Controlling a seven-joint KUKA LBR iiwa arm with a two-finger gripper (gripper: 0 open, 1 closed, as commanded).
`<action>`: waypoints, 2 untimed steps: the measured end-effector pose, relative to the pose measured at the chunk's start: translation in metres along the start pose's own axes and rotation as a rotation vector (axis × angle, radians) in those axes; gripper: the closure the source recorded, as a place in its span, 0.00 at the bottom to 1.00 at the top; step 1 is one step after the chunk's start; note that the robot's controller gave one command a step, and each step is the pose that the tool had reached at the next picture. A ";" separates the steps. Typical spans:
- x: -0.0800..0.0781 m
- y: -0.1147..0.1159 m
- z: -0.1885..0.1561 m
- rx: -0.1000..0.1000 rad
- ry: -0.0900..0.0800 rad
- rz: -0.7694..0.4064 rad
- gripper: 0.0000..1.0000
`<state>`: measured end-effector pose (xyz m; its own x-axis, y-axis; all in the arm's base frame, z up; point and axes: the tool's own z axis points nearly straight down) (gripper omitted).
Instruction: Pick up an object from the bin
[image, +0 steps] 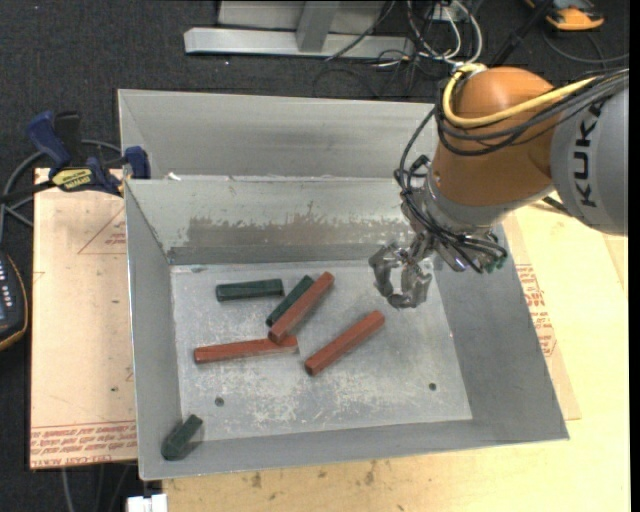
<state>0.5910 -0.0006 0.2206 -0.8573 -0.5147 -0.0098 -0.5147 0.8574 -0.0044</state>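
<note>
1. My arm (590, 150) reached in from the right side of the grey bin (148, 300), with its orange wrist cover (495, 130) above the far right corner.
2. My gripper (404, 300) pointed down over the right part of the bin floor, near the back wall and clear of every object.
3. My two fingers curved in toward each other and their tips looked drawn together, with nothing between them.
4. The object nearest to me was a red-brown bar (344, 342). It was long, slim and square-edged, and it lay flat on the floor just below and to the left of my fingertips without touching them. It was tilted, with its upper end pointing toward me.
5. Further left, a second red bar (305, 303) lay slanted beside a dark green bar (291, 299), the two touching along their length.
6. A third red bar (243, 350) lay almost level, its right end at the foot of that pair.
7. A separate dark green block (250, 291) lay by itself near the back.
8. A small dark green piece (182, 437) sat in the near left corner, well apart from me.
</note>
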 end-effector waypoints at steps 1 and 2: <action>0.001 0.000 0.005 -0.004 0.006 0.001 0.00; -0.024 0.053 0.126 -0.011 0.013 -0.046 0.00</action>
<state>0.5860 0.0573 0.0943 -0.8325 -0.5540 0.0028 -0.5539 0.8325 0.0061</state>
